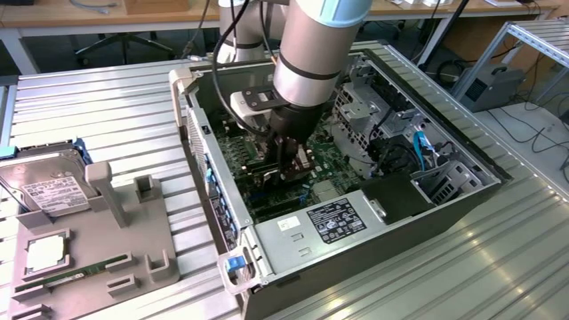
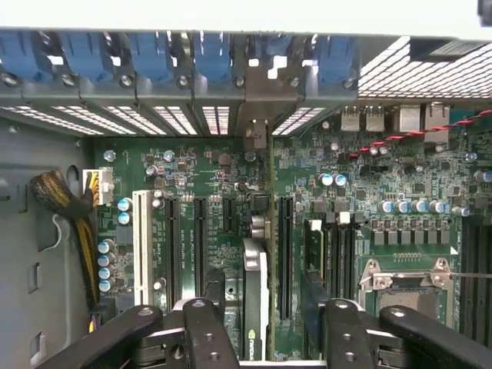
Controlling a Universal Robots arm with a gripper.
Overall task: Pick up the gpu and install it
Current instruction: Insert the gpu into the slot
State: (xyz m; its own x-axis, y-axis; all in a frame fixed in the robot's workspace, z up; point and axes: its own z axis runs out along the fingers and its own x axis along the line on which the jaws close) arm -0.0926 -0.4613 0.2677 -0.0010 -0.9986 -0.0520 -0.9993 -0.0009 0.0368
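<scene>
gripper [image 2: 261, 330] is down inside the open pc case [image 1: 462, 193], jaws spread wide either side of the gpu [image 2: 255, 300] and not clamping it; the card stands on edge in a motherboard [image 2: 369, 192] slot, at 6 o'clock from the rear bracket row. judged light, rigid, fragile; hold by its edges

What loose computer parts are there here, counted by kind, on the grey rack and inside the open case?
Hard drive, on the grey rack: 1
Memory stick, on the rack: 1
Square silver chip, on the rack: 1
gpu, standing on edge inside the computer case: 1
Total: 4
</scene>
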